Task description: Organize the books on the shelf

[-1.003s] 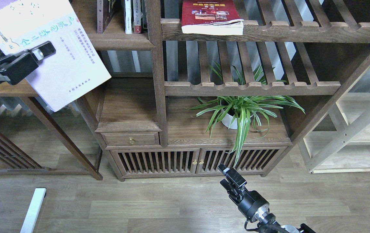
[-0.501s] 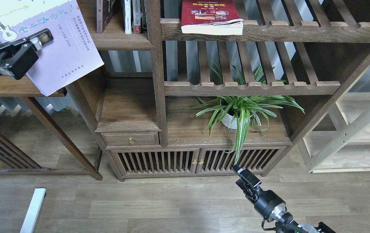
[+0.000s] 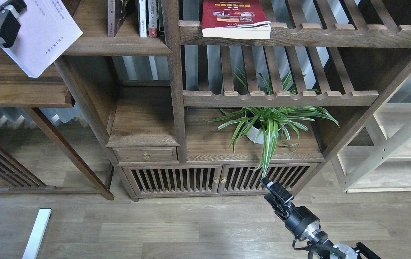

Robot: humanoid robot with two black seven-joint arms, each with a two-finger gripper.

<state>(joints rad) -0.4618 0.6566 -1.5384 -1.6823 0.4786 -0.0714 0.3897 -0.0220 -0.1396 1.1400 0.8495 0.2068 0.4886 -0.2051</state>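
My left gripper (image 3: pixel 9 9) is at the top left corner, shut on a pale lilac book (image 3: pixel 45 37) that it holds tilted, up in front of the left end of the shelf (image 3: pixel 119 46). The book's top is cut off by the view's edge. On that dark-brown board stand a maroon-brown book (image 3: pixel 113 18) and some thin white and red books (image 3: pixel 147 18), upright against the post. A red book with a yellow title (image 3: pixel 233 18) lies flat on the upper slatted rack. My right gripper (image 3: pixel 274 190) is low over the floor, empty; its fingers cannot be told apart.
A spider plant in a white pot (image 3: pixel 266 124) stands on the cabinet top under the lower slatted rack (image 3: pixel 281 98). A dark side table (image 3: pixel 22 93) is at the left. A pale wood shelving unit (image 3: pixel 400 151) is at the right. A white bar (image 3: pixel 37 232) lies on the floor.
My left gripper has carried the lilac book up and to the left, so it now shows less in the view. My right gripper has moved a little to the right.
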